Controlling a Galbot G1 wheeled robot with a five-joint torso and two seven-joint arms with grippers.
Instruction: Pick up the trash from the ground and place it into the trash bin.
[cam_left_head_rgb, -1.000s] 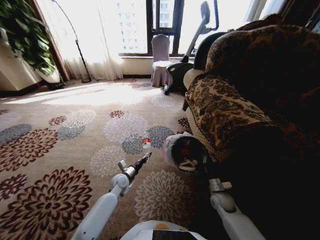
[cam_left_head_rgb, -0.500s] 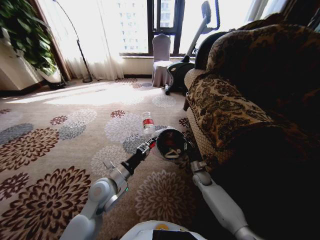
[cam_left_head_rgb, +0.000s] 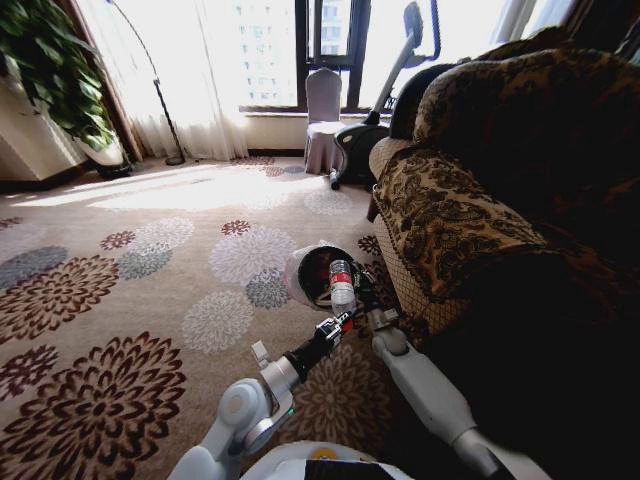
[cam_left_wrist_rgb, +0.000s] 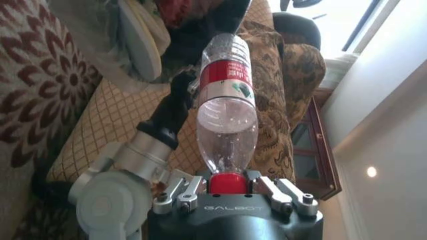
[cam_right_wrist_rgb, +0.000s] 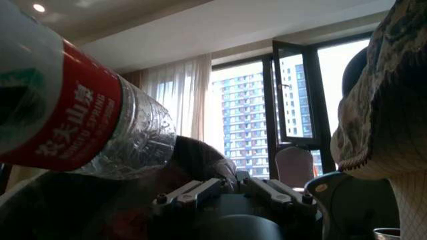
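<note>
Left pincer (cam_left_head_rgb: 343, 318) is clamped on the red cap of a clear bottle (cam_left_head_rgb: 342, 284); the left wrist view shows both fingers closed against the cap (cam_left_wrist_rgb: 225, 182), with the bottle (cam_left_wrist_rgb: 225, 109) standing straight out from them, base farthest from the pincer. In the head view the bottle stands nearly upright, cap down, base up.

Key relation: the trash bin (cam_left_head_rgb: 318, 276) is off the carpet, tipped so its mouth faces the robot, and the bottle sits directly in front of that mouth, its upper half overlapping the dark opening. Whether the bottle's base has crossed the rim, cannot tell. The bottle's long axis runs roughly across the mouth, not into it, so I judge it must tilt base-first toward the opening before release.

Right arm reaches in beside the bin on the sofa (cam_left_head_rgb: 450, 220) side. In the right wrist view the bin's dark rounded body (cam_right_wrist_rgb: 193, 165) lies just beyond the right pincer (cam_right_wrist_rgb: 235, 192), and the bottle (cam_right_wrist_rgb: 73, 125) looms close; the grip itself I cannot tell.

Room: the sofa front crowds the bin closely on one side; on the bin's other side open carpet (cam_left_head_rgb: 150, 300).
</note>
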